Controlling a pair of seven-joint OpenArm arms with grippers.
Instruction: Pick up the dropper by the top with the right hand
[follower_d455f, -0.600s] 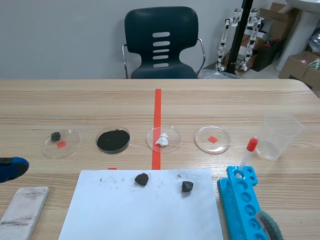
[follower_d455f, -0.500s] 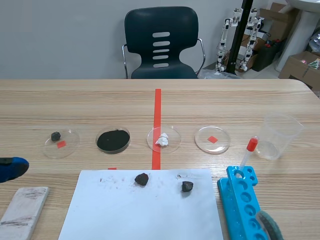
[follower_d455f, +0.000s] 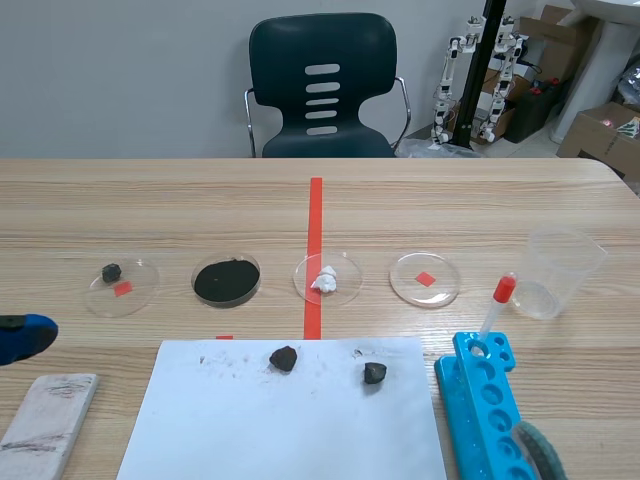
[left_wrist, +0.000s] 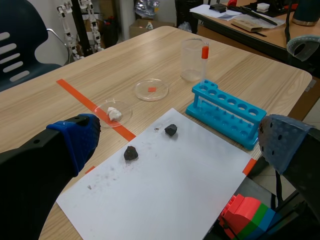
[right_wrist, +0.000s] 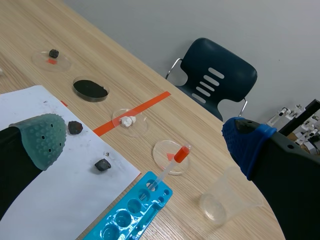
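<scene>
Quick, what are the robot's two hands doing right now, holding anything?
Left hand: open, holding nothing.
Right hand: open, holding nothing; the dropper stands in the blue rack.

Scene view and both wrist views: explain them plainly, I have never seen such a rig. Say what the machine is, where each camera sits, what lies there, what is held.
This is a robot with two black arms. The scene view looks from between them across the table; each wrist view looks past one arm's gripper. The left gripper and right gripper are open, holding nothing. On the table: a red-topped dropper standing in a blue rack, a clear cup beside it, four small dishes in a row, and a white sheet bearing two dark lumps.
</scene>
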